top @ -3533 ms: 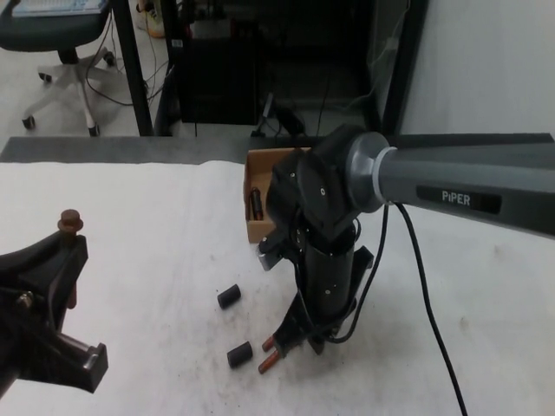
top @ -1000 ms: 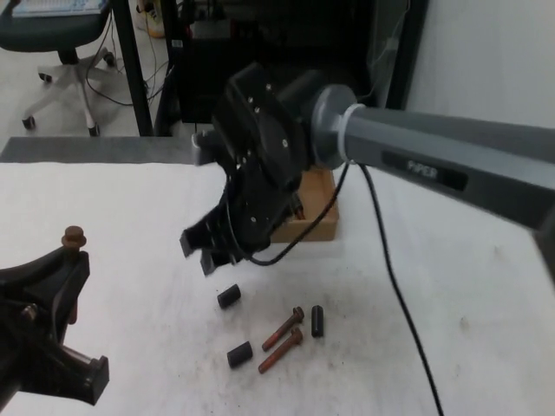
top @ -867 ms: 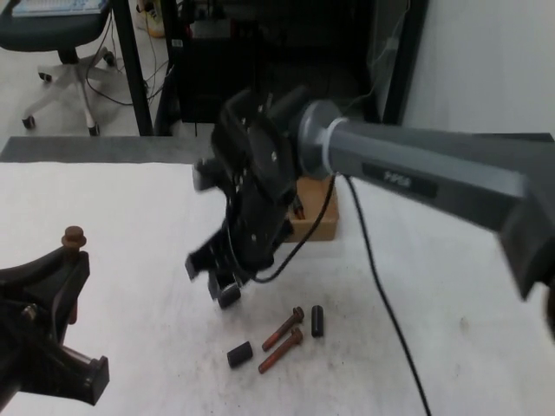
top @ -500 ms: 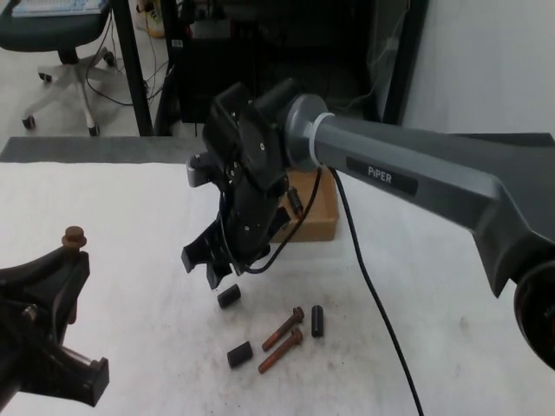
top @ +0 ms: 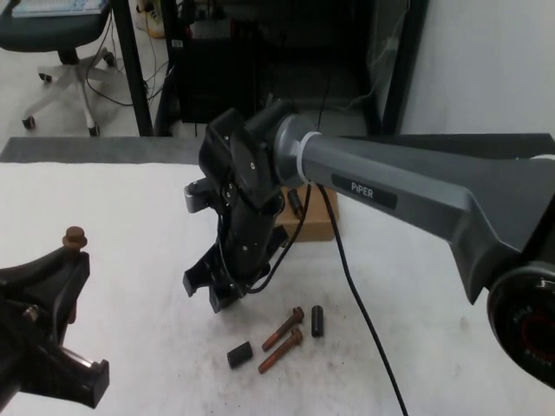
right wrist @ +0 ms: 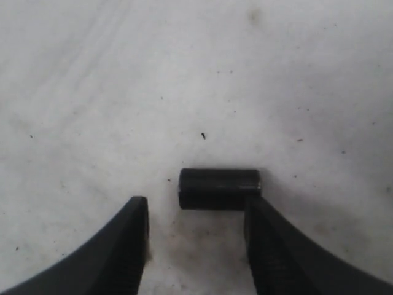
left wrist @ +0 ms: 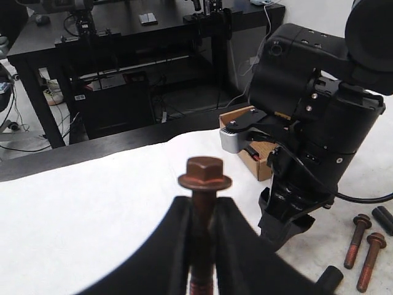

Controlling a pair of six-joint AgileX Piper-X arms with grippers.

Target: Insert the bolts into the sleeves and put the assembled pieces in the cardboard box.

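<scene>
At the lower left of the high view, the left tool (left wrist: pixel 202 216) is clamped on a bolt (left wrist: pixel 204 179). The shank sits between its fingers and the hex head stands upright above them, clear of the bench (top: pixel 130 208).

Near the middle of that view, the right tool (right wrist: pixel 196 236) hangs low over the bench with its fingers spread. A dark sleeve (right wrist: pixel 220 187) lies on its side just ahead of the gap between the tips, and neither tip touches it. The step in hand looks like picking up this sleeve to meet the held bolt. The next move probably calls for a short advance so the tips straddle the sleeve, then a squeeze across its round body without rolling it away.

Lower centre, a spare sleeve (top: pixel 239 354), two spare bolts (top: pixel 282 329) and another sleeve (top: pixel 317 321) lie loose, close together.

Right of centre, the cardboard box (top: pixel 317 222) sits behind the right arm, which hides most of its inside. The left wrist view catches something dark and reddish in it, but I cannot tell what.
</scene>
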